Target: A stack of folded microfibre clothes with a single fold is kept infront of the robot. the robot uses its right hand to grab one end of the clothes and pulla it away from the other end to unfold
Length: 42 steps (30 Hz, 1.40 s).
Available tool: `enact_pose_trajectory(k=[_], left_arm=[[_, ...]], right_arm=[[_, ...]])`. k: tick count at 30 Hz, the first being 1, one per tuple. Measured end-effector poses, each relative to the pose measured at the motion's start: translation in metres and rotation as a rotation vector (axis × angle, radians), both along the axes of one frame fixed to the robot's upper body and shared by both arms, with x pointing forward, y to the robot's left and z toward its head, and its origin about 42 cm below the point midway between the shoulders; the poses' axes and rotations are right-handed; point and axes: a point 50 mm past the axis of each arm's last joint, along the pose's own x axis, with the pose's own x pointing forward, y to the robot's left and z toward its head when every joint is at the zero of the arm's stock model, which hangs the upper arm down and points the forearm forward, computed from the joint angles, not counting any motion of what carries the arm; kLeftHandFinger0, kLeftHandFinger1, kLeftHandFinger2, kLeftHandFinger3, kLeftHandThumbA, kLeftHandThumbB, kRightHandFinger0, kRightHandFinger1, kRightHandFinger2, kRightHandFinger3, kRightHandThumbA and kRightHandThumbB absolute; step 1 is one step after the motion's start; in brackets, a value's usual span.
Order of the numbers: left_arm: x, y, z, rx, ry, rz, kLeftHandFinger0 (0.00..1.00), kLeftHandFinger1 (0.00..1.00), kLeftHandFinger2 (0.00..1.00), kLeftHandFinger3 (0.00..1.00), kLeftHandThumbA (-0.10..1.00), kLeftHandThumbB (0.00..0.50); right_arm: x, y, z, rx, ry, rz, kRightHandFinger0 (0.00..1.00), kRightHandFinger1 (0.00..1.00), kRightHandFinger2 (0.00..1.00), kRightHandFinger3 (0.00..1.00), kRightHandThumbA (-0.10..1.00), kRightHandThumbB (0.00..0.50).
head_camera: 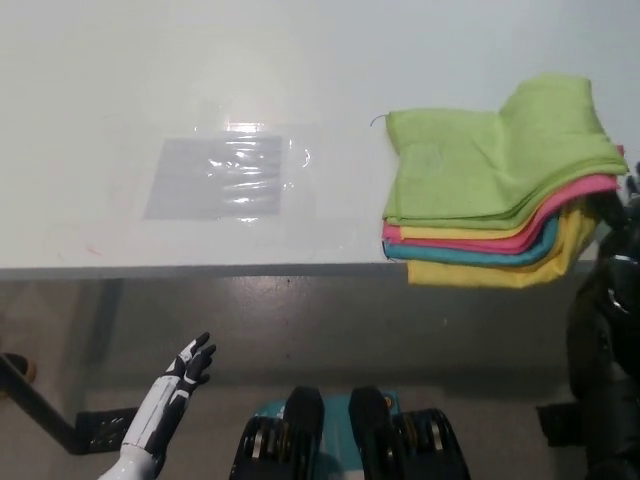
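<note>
You see the cloths [480, 190] lying spread at the right end of the worktop [300, 80], close to its front edge. A green cloth is on top; under it, along the near and right edges, pink, yellow, teal and another yellow layer show as thin bands. The lowest yellow layer hangs a little over the worktop's front edge. The right end of the cloths rises into a raised hump and reaches almost to the picture's right border.

Your right hand [622, 235] is just right of the cloths, mostly cut off by the picture's border and partly under the hanging layers. You cannot tell whether its fingers are together, apart or clamped on the cloths; only a dark piece of it and the arm below show.

Left of the cloths, well apart, a clear plastic sheet [220, 177] lies flat on the worktop, with glare across it.

Your left hand [190, 362] rests low and far left of the cloths, below the worktop's front edge, over the floor. Its fingers are spread apart and it holds nothing.
</note>
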Motion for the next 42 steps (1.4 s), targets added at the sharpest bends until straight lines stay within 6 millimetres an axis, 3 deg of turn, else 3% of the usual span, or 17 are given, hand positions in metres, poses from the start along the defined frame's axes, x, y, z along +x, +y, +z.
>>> enact_pose_trajectory(k=[4,5,11,12,18,22,28,31,34,37,39,42], left_arm=[[-0.003,0.005,-0.001,0.007,0.005,0.009,1.0,1.0,1.0,1.0,0.98,0.204],[-0.003,0.005,-0.002,0.007,0.005,0.009,1.0,1.0,1.0,1.0,0.99,0.207],[-0.003,0.005,-0.002,0.007,0.006,0.008,1.0,1.0,1.0,1.0,0.97,0.192],[-0.003,0.005,-0.002,0.008,0.007,0.009,1.0,1.0,1.0,1.0,0.97,0.192],[-0.003,0.005,-0.002,0.008,0.008,0.009,1.0,1.0,1.0,1.0,0.97,0.17],[-0.003,0.005,-0.002,0.008,0.009,0.009,1.0,1.0,1.0,1.0,0.95,0.16],[-0.003,0.005,-0.002,0.008,0.011,0.009,1.0,1.0,1.0,1.0,0.94,0.167],[-0.003,0.005,-0.002,0.008,0.011,0.009,1.0,1.0,1.0,1.0,0.94,0.163],[-0.002,0.005,-0.001,0.01,0.007,0.006,1.0,1.0,1.0,1.0,0.92,0.165],[0.002,0.006,0.002,0.014,-0.002,0.003,1.0,1.0,1.0,1.0,0.93,0.184],[0.003,0.008,0.004,0.021,-0.006,0.0,1.0,1.0,1.0,1.0,0.93,0.202],[0.005,0.009,0.005,0.024,-0.009,-0.005,1.0,1.0,1.0,1.0,0.94,0.206]], right_arm=[[-0.019,-0.031,0.022,-0.077,-0.116,-0.045,1.0,1.0,1.0,1.0,1.0,0.324],[-0.024,-0.035,0.027,-0.097,-0.138,-0.052,1.0,1.0,1.0,1.0,1.0,0.293],[-0.044,-0.037,0.064,-0.2,-0.278,-0.06,1.0,1.0,1.0,1.0,1.0,0.306],[-0.048,-0.035,0.072,-0.223,-0.307,-0.06,1.0,1.0,1.0,1.0,1.0,0.292],[-0.068,-0.018,0.115,-0.325,-0.463,-0.051,1.0,1.0,1.0,1.0,1.0,0.326],[-0.089,0.0,0.142,-0.382,-0.573,-0.033,1.0,1.0,1.0,1.0,1.0,0.24],[-0.129,0.034,0.161,-0.463,-0.694,0.038,1.0,1.0,1.0,1.0,1.0,0.218],[-0.149,0.056,0.161,-0.504,-0.733,0.102,1.0,1.0,1.0,1.0,1.0,0.185],[-0.184,0.095,0.143,-0.577,-0.747,0.248,1.0,1.0,1.0,1.0,1.0,0.154],[-0.202,0.112,0.108,-0.618,-0.67,0.35,1.0,1.0,1.0,1.0,1.0,0.204],[-0.209,0.117,0.081,-0.629,-0.587,0.405,1.0,1.0,1.0,1.0,1.0,0.174],[-0.21,0.115,0.043,-0.639,-0.46,0.456,1.0,1.0,1.0,1.0,1.0,0.171]])
